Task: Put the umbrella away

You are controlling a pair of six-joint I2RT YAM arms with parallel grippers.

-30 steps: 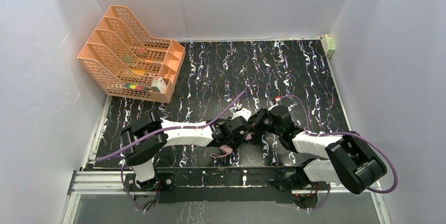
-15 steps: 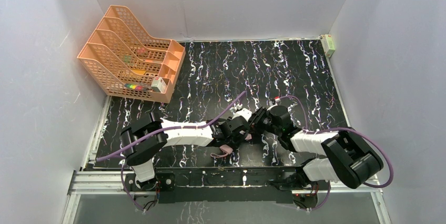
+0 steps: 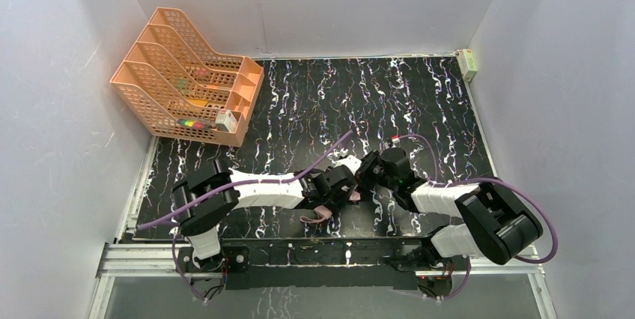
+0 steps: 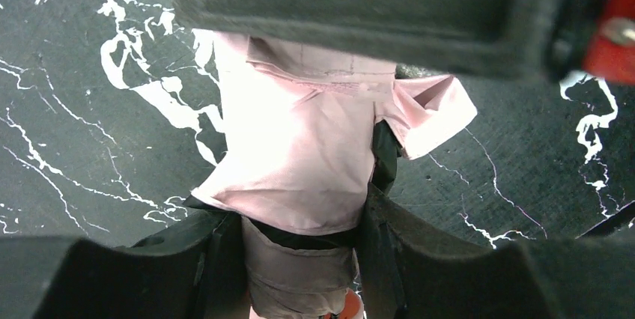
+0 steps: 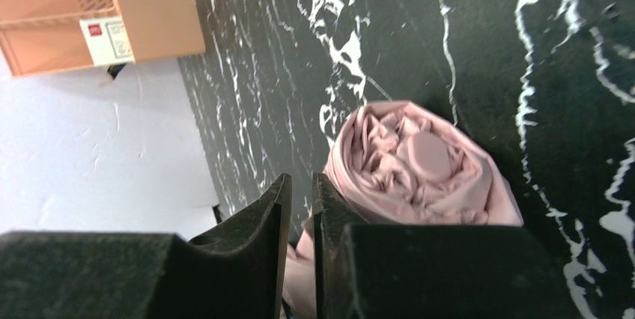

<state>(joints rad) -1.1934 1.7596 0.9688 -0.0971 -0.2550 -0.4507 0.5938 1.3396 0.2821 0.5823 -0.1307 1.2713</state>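
Note:
The umbrella point(image 4: 299, 162) is folded into a pale pink bundle with black edging, lying on the black marbled table near the front middle. My left gripper point(image 4: 303, 214) is shut on its lower part, with the fabric squeezed between both fingers. In the top view the left gripper point(image 3: 346, 193) and right gripper point(image 3: 365, 173) meet over the umbrella point(image 3: 323, 213), which is mostly hidden under them. In the right wrist view the umbrella's rolled pink end point(image 5: 419, 158) lies just right of my right gripper point(image 5: 301, 184). Its jaws are nearly closed, with pink fabric low in the thin gap.
An orange mesh file organizer point(image 3: 187, 79) stands at the back left, also seen in the right wrist view point(image 5: 97, 4). A small pale box point(image 3: 467, 63) sits at the back right corner. White walls enclose the table on three sides.
The right arm has shifted slightly left, its wrist closing in on the left gripper. The left arm and the umbrella have stayed almost still.

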